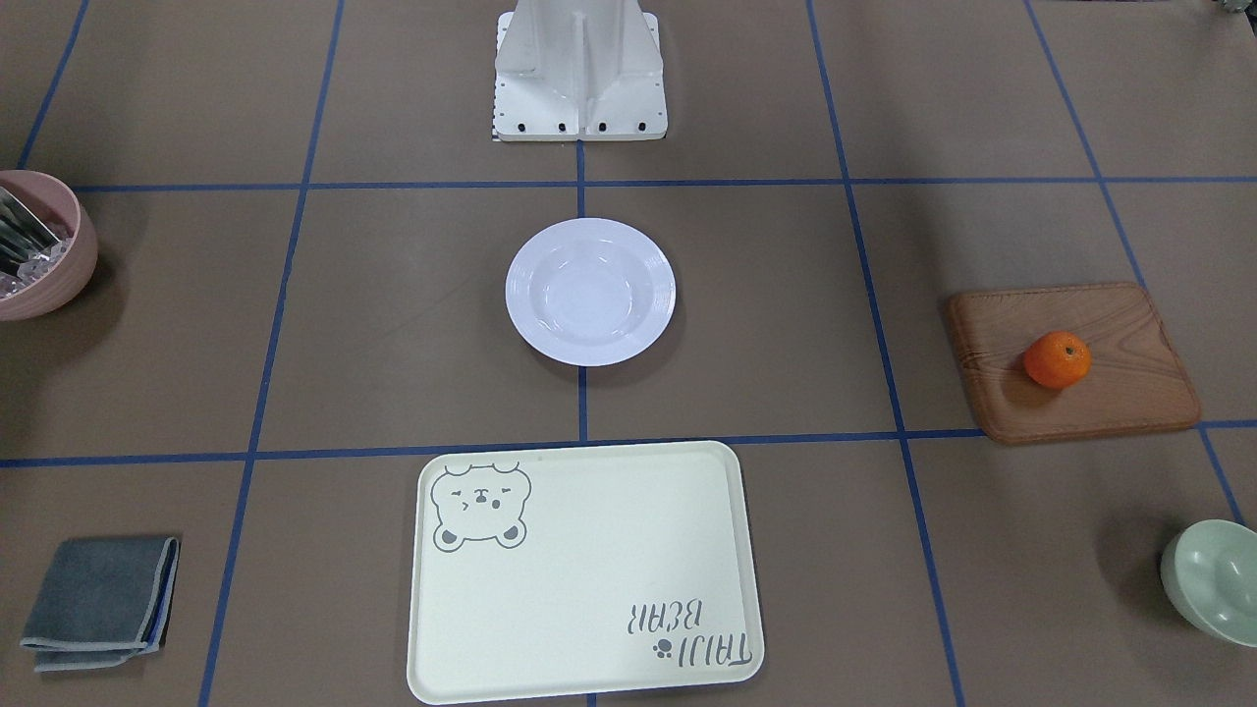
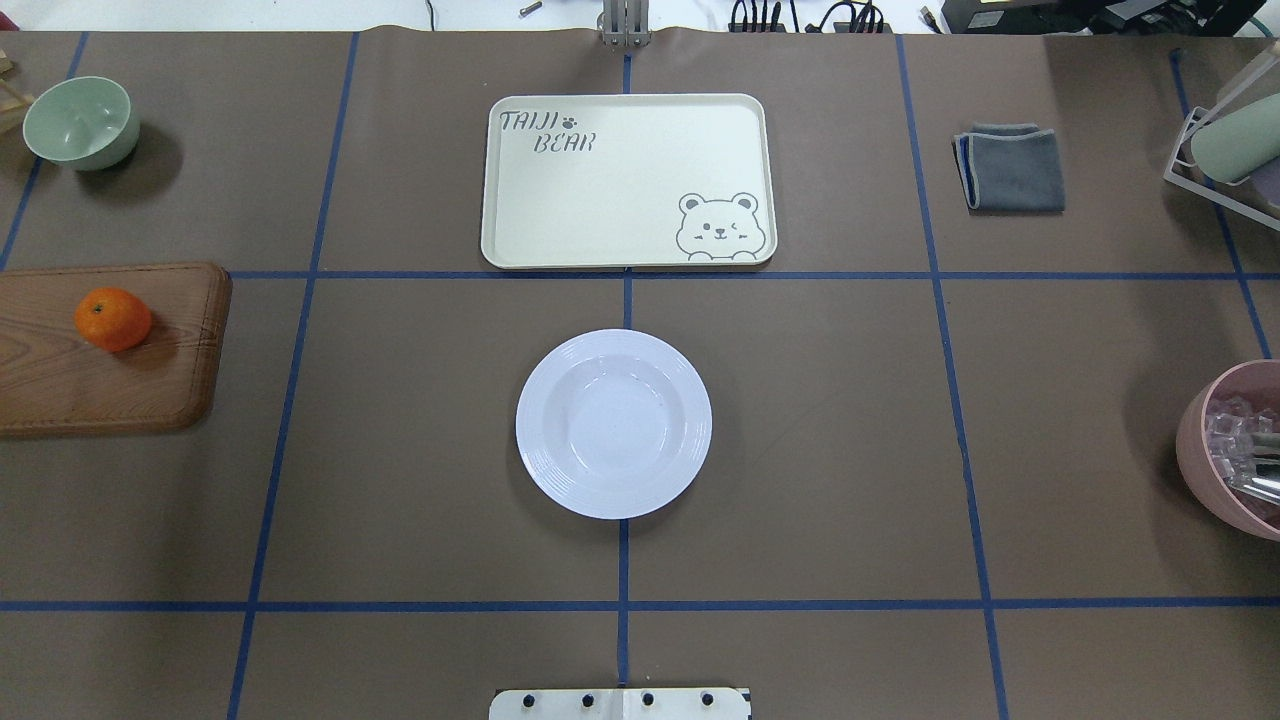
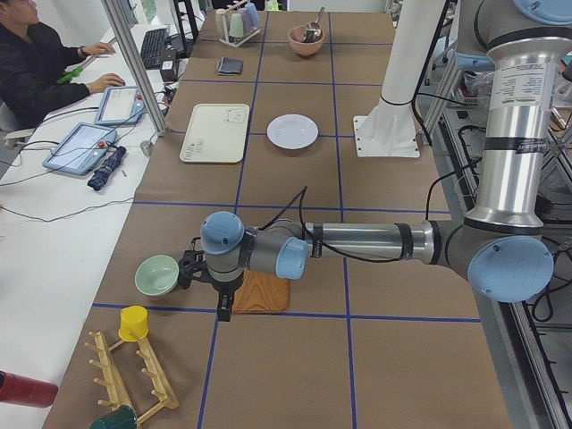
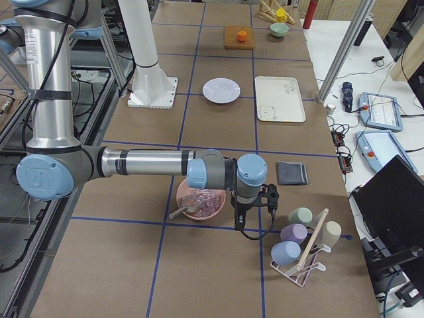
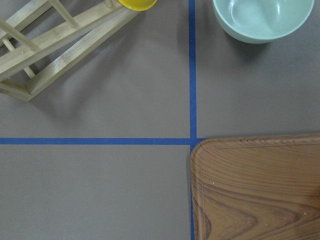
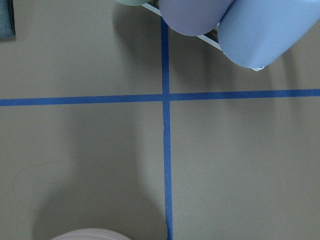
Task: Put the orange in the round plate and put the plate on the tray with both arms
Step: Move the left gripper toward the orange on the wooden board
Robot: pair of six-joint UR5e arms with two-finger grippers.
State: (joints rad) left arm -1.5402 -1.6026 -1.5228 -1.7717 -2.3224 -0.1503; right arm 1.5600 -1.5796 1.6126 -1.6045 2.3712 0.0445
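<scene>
The orange (image 2: 113, 319) rests on a brown wooden board (image 2: 60, 385) at the table's left edge, also seen as the orange (image 1: 1057, 359). In the middle of the table the white round plate (image 2: 613, 423) lies empty. Beyond it, the cream tray (image 2: 620, 190) with the bear drawing holds nothing. My left gripper (image 3: 190, 270) hangs over the table near the board's corner and the green bowl, off to the side of the orange. My right gripper (image 4: 270, 199) hovers between the pink bowl and the cup rack. Both are open.
A pale green bowl (image 2: 78, 122) stands at the far left and a pink bowl (image 2: 1195, 430) with utensils at the right edge. A folded grey cloth (image 2: 1010, 167) lies right of the tray. Cup racks (image 4: 301, 245) sit at both table ends. A person (image 3: 36, 63) sits beside the table.
</scene>
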